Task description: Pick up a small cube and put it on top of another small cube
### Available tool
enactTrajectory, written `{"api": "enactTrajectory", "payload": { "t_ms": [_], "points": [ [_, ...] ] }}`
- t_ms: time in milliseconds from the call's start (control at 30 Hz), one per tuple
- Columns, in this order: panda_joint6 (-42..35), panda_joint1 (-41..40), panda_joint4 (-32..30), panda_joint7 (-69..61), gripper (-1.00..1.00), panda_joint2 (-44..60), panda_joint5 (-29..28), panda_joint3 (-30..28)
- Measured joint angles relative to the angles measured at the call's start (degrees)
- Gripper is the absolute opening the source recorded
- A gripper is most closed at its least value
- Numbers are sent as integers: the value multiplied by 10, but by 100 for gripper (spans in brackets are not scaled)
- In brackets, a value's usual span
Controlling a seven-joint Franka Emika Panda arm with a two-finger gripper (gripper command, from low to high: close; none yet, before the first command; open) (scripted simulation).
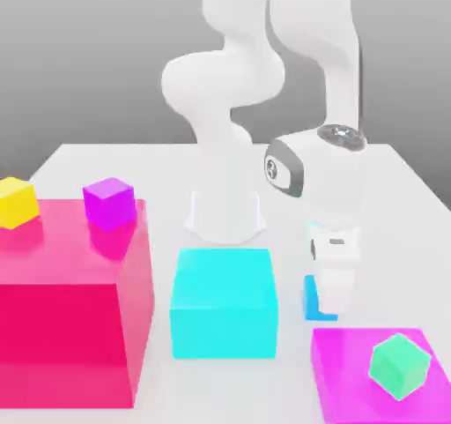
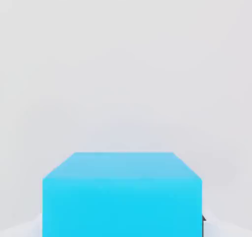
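A small medium-blue cube rests on the white table, right of the big cyan block in the exterior view. My gripper is lowered straight over it and covers most of it, so just its left part shows. The hand view has the same blue cube close up between the fingers, and the jaws are shut on its sides. A small green cube lies tilted on a flat magenta slab just in front of the gripper.
A big cyan block stands left of the gripper. A tall pink block at the exterior view's left carries a purple cube and a yellow cube. The arm's white base rises behind the cyan block.
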Motion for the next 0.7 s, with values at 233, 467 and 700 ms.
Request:
{"api": "enactTrajectory", "payload": {
  "t_ms": [233,467,700],
  "points": [
    [-109,0,-22,-2,-100,-131,2,1],
    [-265,-105,54,107,-100,-215,-18,-57],
    [-423,-250,163,255,-100,-270,-47,-134]
  ]
}}
